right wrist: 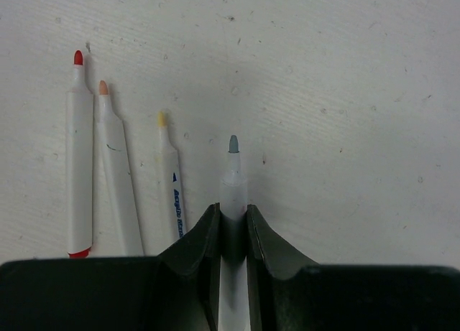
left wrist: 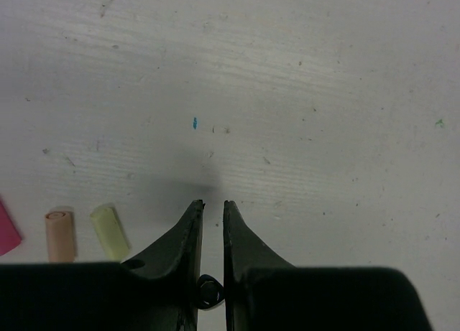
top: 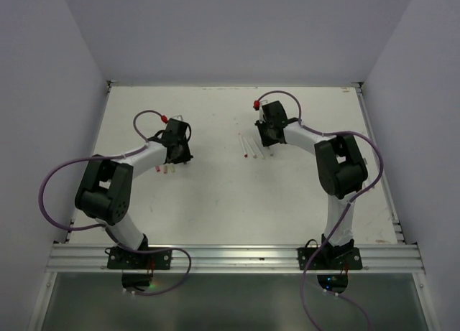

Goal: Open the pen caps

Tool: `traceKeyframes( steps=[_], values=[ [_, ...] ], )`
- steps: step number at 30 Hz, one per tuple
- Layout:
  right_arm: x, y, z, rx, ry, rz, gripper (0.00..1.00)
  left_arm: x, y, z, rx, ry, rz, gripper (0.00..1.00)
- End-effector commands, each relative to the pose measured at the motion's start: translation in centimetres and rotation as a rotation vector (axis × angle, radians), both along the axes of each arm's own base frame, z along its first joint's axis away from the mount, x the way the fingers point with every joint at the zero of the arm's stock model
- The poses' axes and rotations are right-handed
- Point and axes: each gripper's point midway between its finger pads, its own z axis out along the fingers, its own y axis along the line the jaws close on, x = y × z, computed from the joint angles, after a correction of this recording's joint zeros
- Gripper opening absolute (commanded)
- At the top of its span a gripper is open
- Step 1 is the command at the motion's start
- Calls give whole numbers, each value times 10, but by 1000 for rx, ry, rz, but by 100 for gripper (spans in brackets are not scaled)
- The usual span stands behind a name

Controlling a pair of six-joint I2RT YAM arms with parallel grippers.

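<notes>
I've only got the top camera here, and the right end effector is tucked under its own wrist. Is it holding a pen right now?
Observer: Yes. In the right wrist view, the right end effector is shut on a white pen whose grey tip is bare.
Operator: Are the pens beside it capped?
Observer: No. The red-tipped pen, orange-tipped pen and yellow-tipped pen lie flat on the table with their tips exposed.
Operator: Does the left one have a cap in it?
Observer: Yes. The left end effector is shut, with the round end of a dark cap showing between its fingers.
</notes>
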Motion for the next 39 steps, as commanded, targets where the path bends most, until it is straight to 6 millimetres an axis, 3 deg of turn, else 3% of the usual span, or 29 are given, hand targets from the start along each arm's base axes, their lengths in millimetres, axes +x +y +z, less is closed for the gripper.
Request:
traceKeyframes(
  steps=[1, 5, 8, 15, 16, 20, 26, 33, 35, 37, 39],
  values=[
    [8, 9, 11, 33, -29, 20, 18, -2, 18, -7, 86, 6, 41, 0],
    [4, 11, 9, 48, -19, 33, 22, -7, 25, -13, 114, 23, 59, 0],
    [4, 12, 10, 58, -25, 33, 25, -12, 27, -19, 119, 24, 65, 13],
    [5, 17, 22, 76, -34, 51, 29, -14, 29, -27, 122, 38, 77, 18],
    [4, 16, 22, 72, -33, 49, 35, -14, 28, -28, 120, 38, 77, 19],
    [5, 16, 32, 77, -50, 50, 40, -15, 30, -31, 129, 44, 84, 31],
    [4, 14, 63, 111, -108, 28, 42, -19, 34, -34, 142, 48, 95, 36],
    [-6, 3, 108, 162, -165, -21, 46, -17, 34, -22, 131, 19, 103, 41],
    [-10, -10, 120, 143, -183, -57, 46, -16, 30, -14, 106, 1, 101, 43],
    [-15, -27, 130, 116, -201, -105, 54, -13, 28, -1, 85, -27, 100, 45],
    [-24, -39, 129, 100, -195, -138, 59, -10, 24, 16, 59, -62, 97, 46]
  ],
)
